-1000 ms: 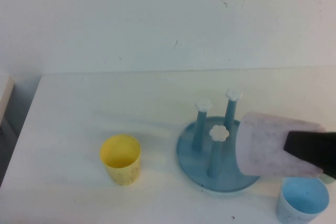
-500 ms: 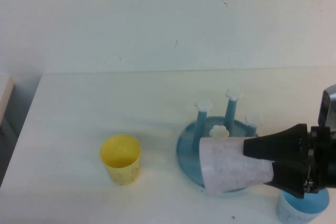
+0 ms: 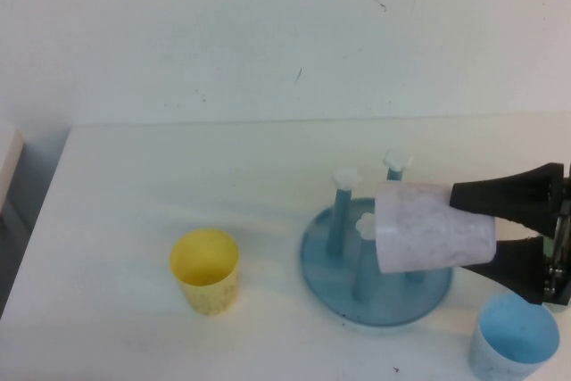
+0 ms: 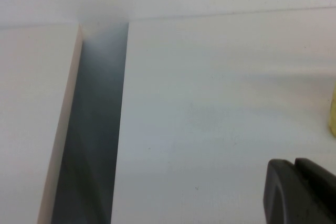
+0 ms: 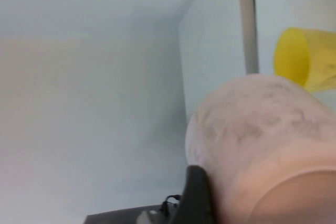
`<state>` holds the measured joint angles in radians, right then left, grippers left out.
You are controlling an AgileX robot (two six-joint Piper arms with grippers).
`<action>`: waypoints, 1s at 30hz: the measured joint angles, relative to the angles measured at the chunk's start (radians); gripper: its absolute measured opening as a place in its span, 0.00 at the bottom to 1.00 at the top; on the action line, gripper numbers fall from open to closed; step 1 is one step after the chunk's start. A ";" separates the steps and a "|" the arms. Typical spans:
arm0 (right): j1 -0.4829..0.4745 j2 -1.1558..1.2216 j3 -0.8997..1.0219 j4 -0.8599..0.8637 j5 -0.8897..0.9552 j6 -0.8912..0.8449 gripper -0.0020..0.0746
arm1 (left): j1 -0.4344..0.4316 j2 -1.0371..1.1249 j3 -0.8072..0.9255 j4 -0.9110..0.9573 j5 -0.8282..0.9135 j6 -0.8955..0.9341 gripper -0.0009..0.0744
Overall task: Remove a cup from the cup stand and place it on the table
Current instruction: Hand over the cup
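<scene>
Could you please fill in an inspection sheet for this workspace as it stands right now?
Surface: white table, faint smudges.
Job's things: pink cup held on its side in the air over the cup stand; three pegs visible.
Clutter: yellow cup upright left of the stand; light blue cup upright at the near right.
Grippers: right gripper shut on the pink cup; left gripper low over the table's left part, fingers together.
Cables: small black one at the right gripper.
Surroundings: white wall; gap beside the table's left edge.
</scene>
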<state>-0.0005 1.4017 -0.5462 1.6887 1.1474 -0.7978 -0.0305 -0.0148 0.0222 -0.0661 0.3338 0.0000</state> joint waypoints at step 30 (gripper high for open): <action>0.000 -0.019 -0.064 0.000 0.009 0.290 0.78 | 0.000 0.000 0.006 -0.684 -0.198 -0.310 0.01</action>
<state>-0.0005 1.3829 -0.6102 1.6887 1.1564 -0.5076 -0.0305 -0.0148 0.0284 -0.7500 0.1354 -0.3098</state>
